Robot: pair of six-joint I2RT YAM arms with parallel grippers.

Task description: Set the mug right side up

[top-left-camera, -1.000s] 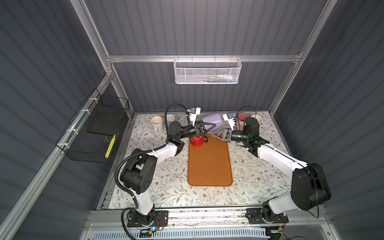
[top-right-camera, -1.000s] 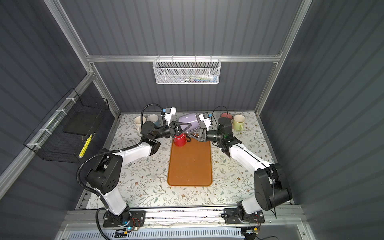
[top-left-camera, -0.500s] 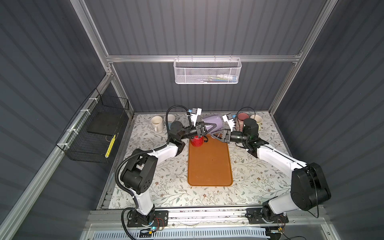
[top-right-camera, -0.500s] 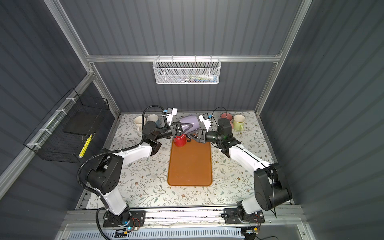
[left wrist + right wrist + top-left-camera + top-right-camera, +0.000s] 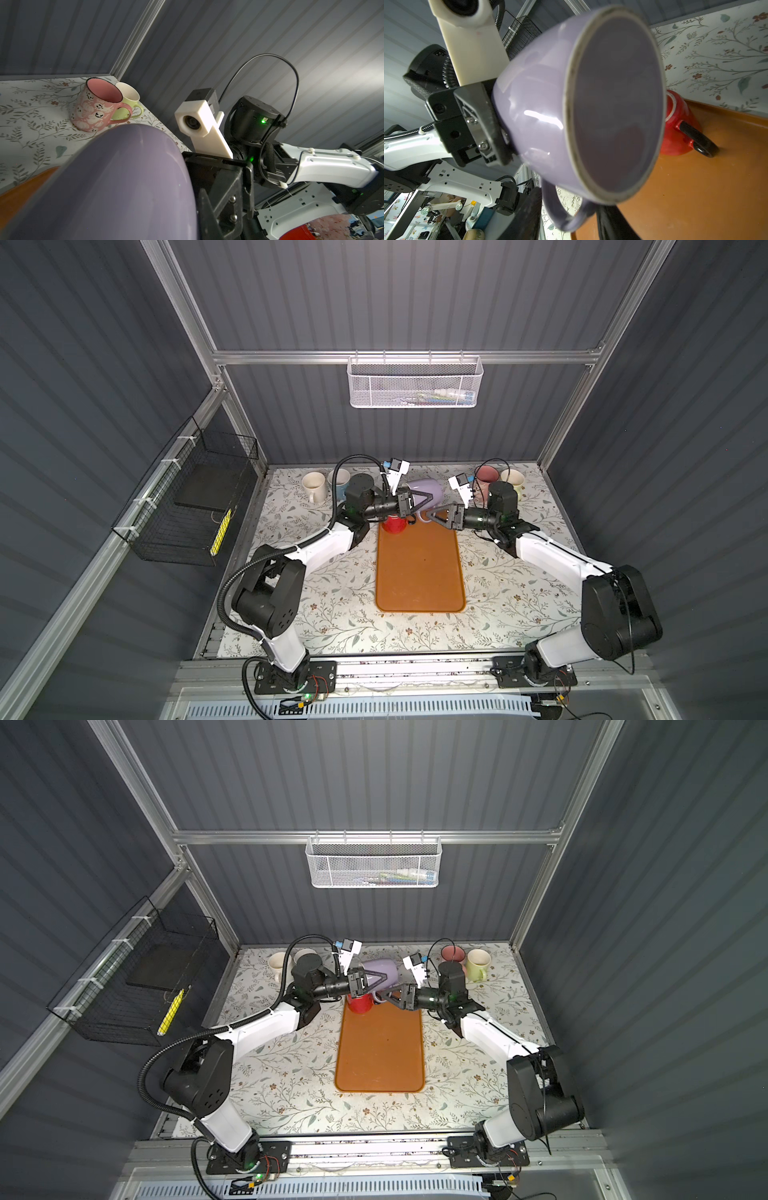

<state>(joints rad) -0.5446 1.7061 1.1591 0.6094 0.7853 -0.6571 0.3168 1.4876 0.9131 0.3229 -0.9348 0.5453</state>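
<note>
The purple mug (image 5: 426, 489) (image 5: 384, 969) hangs in the air over the far end of the orange tray (image 5: 419, 572), tipped on its side. Its base (image 5: 614, 108) faces the right wrist camera. My left gripper (image 5: 417, 504) (image 5: 370, 982) is shut on the mug's rim, one finger (image 5: 218, 197) lying against the purple wall (image 5: 114, 187). My right gripper (image 5: 436, 516) (image 5: 569, 224) stands open, its fingers either side of the handle (image 5: 562, 216) without pinching it. A red mug (image 5: 394, 524) (image 5: 677, 128) stands upside down on the tray's far left corner.
A cream mug (image 5: 313, 485) and a blue mug (image 5: 338, 479) stand at the back left. A pink mug (image 5: 486, 477) and a pale green one (image 5: 513, 479) stand at the back right. A black wire basket (image 5: 195, 506) hangs on the left wall.
My right gripper has opened and let go of the purple mug's handle. The left gripper keeps its hold, and the mug has come down a little.
</note>
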